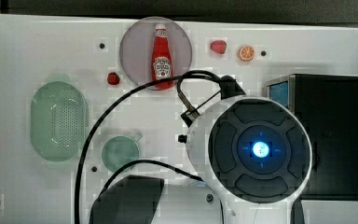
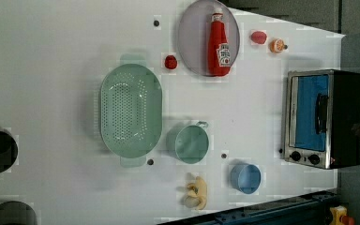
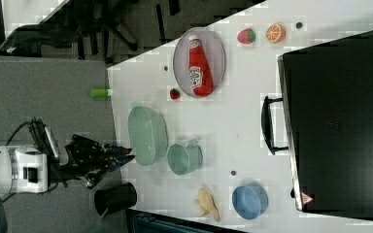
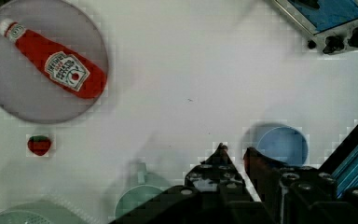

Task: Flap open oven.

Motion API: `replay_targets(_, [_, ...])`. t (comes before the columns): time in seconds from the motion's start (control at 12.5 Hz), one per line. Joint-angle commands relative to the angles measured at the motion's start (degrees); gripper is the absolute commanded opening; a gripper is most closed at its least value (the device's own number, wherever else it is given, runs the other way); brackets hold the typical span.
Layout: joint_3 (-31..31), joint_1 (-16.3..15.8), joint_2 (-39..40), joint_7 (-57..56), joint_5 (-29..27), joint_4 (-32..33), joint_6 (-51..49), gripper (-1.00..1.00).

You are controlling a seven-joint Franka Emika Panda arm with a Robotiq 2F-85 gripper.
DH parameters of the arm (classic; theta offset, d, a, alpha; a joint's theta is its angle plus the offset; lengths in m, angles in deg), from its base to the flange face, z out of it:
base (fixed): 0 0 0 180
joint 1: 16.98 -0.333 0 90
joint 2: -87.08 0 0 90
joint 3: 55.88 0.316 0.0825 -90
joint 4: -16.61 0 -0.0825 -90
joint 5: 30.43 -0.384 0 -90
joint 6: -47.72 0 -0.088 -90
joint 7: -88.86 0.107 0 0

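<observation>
the oven [image 2: 323, 119] is a boxy unit with a black top, silver front frame, blue-tinted door, black bar handle [image 2: 320, 113] and two black knobs [image 2: 304, 157]. the door is shut. it stands at the desk [image 2: 51, 70] edge on the left view's right, well apart from the tool [image 3: 126, 156]. in the top view the arm hides most of the oven's front. tool fingers [image 4: 221, 154] sit close together, a narrow gap between them, holding nothing.

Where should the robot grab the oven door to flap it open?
Best bet is the black bar handle on the oven. It stands off the blue door, leaving a gap for fingers. In the left view the door faces left and looks shut, so the gripper should probably come from the left view's left, straddle the bar's middle, then pull.
</observation>
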Motion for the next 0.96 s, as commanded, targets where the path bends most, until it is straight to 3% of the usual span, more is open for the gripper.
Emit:
replay_targets(0.08, [-1.8,0.7,-0.5,-7.2,1.3,3.9,0.6,-0.65])
replay_targets(0.56, [-8.1,1.5,-0.1,-29.9,4.5,12.1,15.3,-0.65])
replay_targets(0.96, [-16.7,1.7,4.6,-56.6,4.5,13.0,22.9,-0.65])
